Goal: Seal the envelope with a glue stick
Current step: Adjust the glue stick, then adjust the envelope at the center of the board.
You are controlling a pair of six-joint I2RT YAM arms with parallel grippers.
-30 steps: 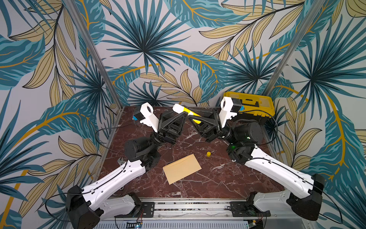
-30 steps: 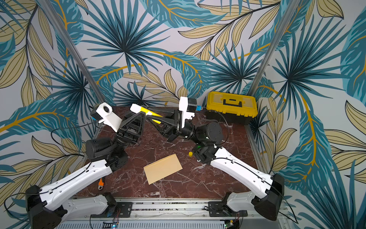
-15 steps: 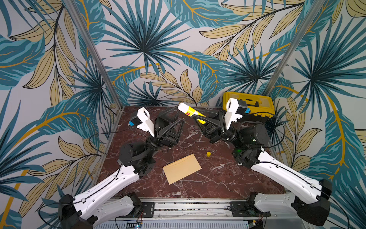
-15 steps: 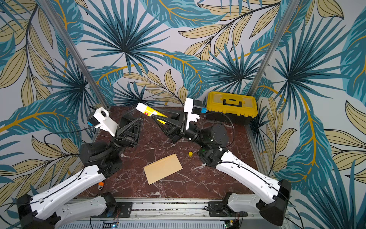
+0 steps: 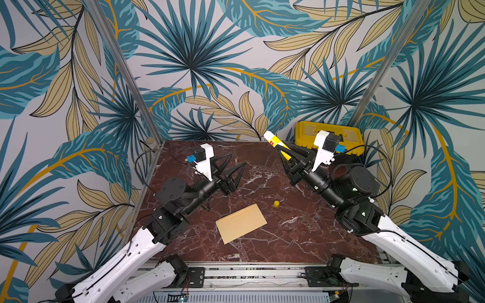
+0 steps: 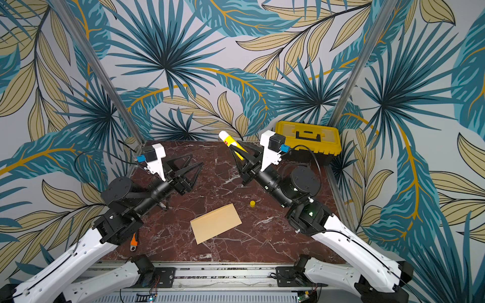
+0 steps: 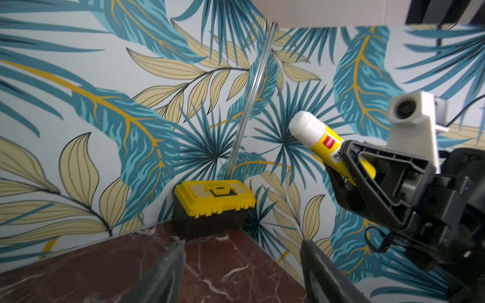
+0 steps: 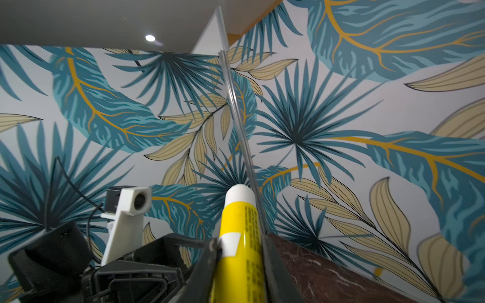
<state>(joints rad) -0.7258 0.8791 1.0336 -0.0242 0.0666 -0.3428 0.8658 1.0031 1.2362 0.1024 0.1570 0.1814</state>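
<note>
The tan envelope (image 5: 241, 223) (image 6: 215, 223) lies flat on the marble table, flap side up, in both top views. My right gripper (image 5: 287, 154) (image 6: 242, 154) (image 8: 240, 251) is shut on the yellow glue stick (image 5: 273, 140) (image 6: 228, 140) (image 8: 240, 230) and holds it in the air, its bare white tip pointing up towards the back wall. A small yellow cap (image 5: 276, 203) (image 6: 252, 203) stands on the table to the right of the envelope. My left gripper (image 5: 237, 160) (image 6: 196, 159) (image 7: 241, 262) is open and empty, well left of the glue stick (image 7: 317, 133).
A black toolbox with a yellow lid (image 5: 307, 131) (image 6: 307, 137) (image 7: 214, 196) sits in the back right corner, just behind my right wrist. A small orange object (image 6: 134, 240) lies by the left arm's base. Patterned walls close the table on three sides.
My left gripper has opened, let go of the glue stick and drawn back to the left. My right gripper has carried the stick to the right, still shut on it.
</note>
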